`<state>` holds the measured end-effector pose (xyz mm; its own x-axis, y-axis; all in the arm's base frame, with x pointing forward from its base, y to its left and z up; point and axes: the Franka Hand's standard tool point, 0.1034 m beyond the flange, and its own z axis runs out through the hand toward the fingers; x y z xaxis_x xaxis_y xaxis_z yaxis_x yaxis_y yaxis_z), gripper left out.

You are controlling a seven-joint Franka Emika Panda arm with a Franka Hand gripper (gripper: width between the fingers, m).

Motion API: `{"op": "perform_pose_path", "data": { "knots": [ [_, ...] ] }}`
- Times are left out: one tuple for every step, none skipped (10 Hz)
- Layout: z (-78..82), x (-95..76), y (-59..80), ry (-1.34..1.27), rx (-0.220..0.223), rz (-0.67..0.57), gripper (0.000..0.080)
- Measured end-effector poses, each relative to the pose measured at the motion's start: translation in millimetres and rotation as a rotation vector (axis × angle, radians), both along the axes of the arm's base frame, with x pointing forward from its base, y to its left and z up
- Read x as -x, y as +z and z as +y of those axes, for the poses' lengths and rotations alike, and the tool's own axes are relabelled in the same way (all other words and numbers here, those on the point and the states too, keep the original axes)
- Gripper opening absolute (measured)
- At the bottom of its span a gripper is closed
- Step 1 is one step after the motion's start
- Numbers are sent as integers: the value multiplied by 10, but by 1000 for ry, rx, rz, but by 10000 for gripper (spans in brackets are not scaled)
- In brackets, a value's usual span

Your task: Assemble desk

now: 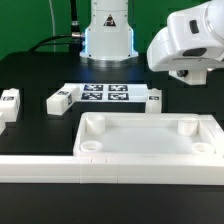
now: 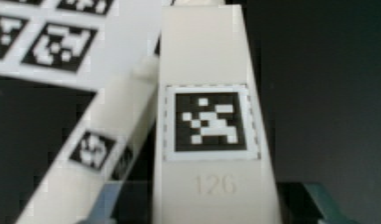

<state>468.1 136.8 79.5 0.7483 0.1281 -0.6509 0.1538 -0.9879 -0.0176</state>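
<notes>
The white desk top (image 1: 150,137), a tray with a raised rim and round sockets in its corners, lies at the front of the table. My gripper (image 1: 188,74) hangs above the table at the exterior view's right, behind the top. In the wrist view it (image 2: 213,206) is shut on a white square leg (image 2: 208,90) whose black-and-white tag faces the camera. One finger (image 2: 119,205) shows on each side of the leg. Three more legs lie on the table: one at the far left (image 1: 8,105), one left of the marker board (image 1: 62,99) and one right of it (image 1: 152,100), also in the wrist view (image 2: 94,140).
The marker board (image 1: 105,94) (image 2: 45,35) lies flat in the middle of the table. A long white rail (image 1: 100,170) runs along the front, against the desk top. The robot's base (image 1: 108,35) stands at the back.
</notes>
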Motion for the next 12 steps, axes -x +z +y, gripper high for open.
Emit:
{"op": "perform_pose_path", "data": {
  "knots": [
    [18, -79, 79, -3, -13, -80, 289],
    [-24, -154, 190, 5, -34, -136, 289],
    [-101, -257, 309, -2, -40, -171, 290],
    [-131, -379, 394, -13, -47, -231, 291],
    [-123, -445, 407, -14, -57, -294, 291],
    [-111, -471, 391, -16, -68, -356, 291],
    [-99, -517, 386, -18, -83, -445, 291],
    [-97, -519, 386, -20, -94, -509, 291],
    [-94, -534, 393, -21, -101, -546, 291],
    [-84, -687, 480, -36, -119, -628, 291],
    [-93, -805, 572, -50, -132, -683, 291],
    [-114, -964, 677, -64, -148, -761, 291]
  ]
}}
